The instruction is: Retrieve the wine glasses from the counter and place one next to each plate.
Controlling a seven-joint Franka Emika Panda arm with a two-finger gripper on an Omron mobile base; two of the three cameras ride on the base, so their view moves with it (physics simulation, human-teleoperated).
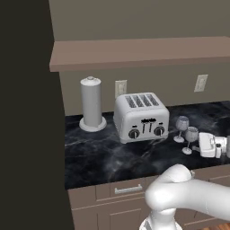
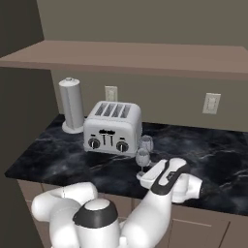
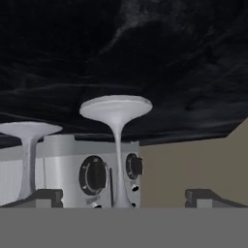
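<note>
Two clear wine glasses stand on the black marble counter [image 1: 99, 152] just right of the toaster: the far glass [image 1: 182, 125] [image 2: 146, 143] and the near glass [image 1: 192, 135] [image 2: 142, 158]. My gripper [image 1: 196, 146] [image 2: 143, 177] [image 3: 126, 197] is open, lying low and level at the near glass's right side, close to its foot. The hand view is rolled upside down. There the near glass's stem [image 3: 118, 164] runs between my spread fingertips [image 3: 46, 196] with a gap on both sides, and the far glass [image 3: 28, 145] is at the left. The plates are out of view.
A silver four-slot toaster [image 1: 141, 117] [image 2: 113, 127] stands just left of the glasses. A tall grey paper-towel cylinder [image 1: 91, 103] is at the back left. A brown shelf [image 1: 139, 51] overhangs the counter, and a dark wall [image 1: 27, 112] bounds the left.
</note>
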